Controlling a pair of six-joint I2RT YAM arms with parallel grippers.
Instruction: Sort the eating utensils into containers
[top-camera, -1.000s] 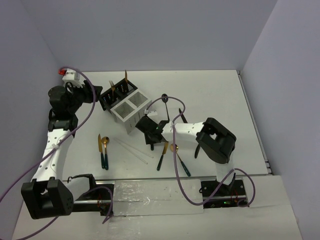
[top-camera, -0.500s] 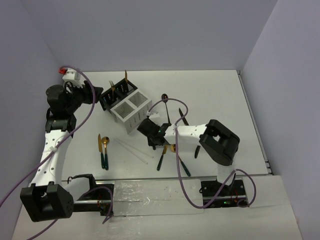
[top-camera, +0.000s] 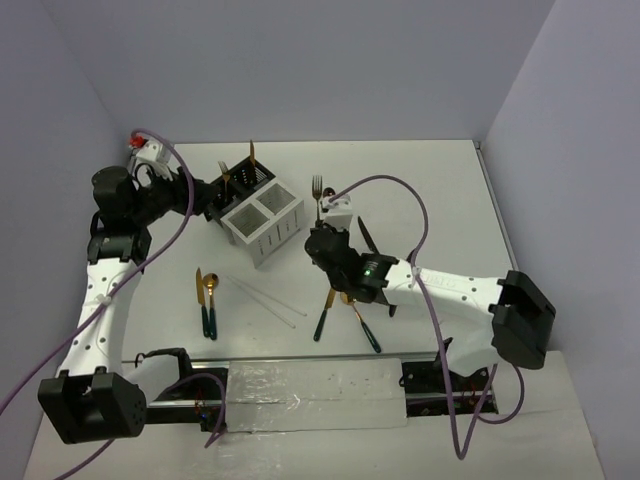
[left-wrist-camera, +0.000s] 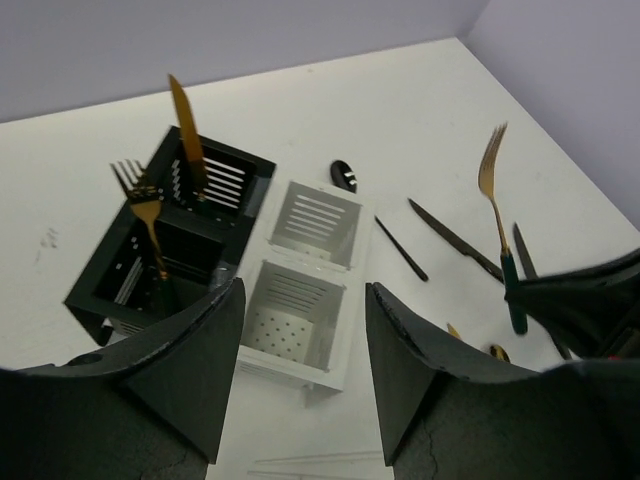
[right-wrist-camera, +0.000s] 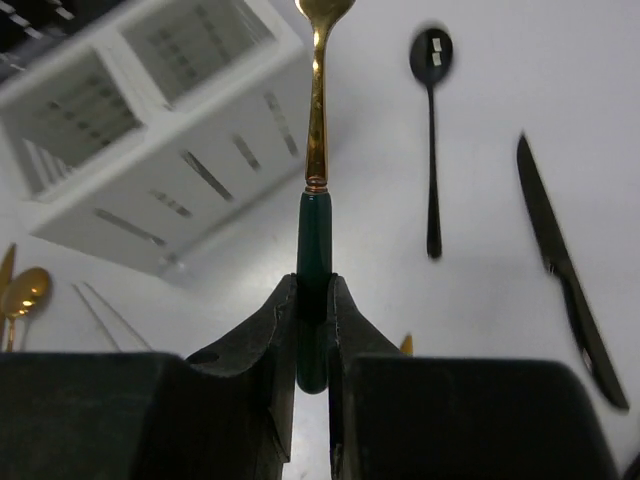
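Note:
My right gripper (top-camera: 322, 232) is shut on the dark green handle of a gold fork (top-camera: 317, 188) and holds it upright, tines up, just right of the white box (top-camera: 262, 225). In the right wrist view the fingers (right-wrist-camera: 283, 310) clamp the handle of the fork (right-wrist-camera: 318, 150) above the table. The black box (top-camera: 232, 190) holds a gold knife (top-camera: 252, 160) and a gold fork (top-camera: 225, 178). My left gripper (top-camera: 205, 198) is open and empty, hovering at the left edge of the black box. The held fork also shows in the left wrist view (left-wrist-camera: 497, 215).
On the table lie a gold spoon and knife (top-camera: 205, 300), two white chopsticks (top-camera: 265, 297), a gold knife (top-camera: 325, 312) and a gold spoon (top-camera: 360, 320). A black spoon (right-wrist-camera: 432, 130) and a black knife (right-wrist-camera: 570, 270) lie right of the white box.
My right gripper has lifted the gold fork off the table and carried it up and back beside the white box. The left arm has barely moved.

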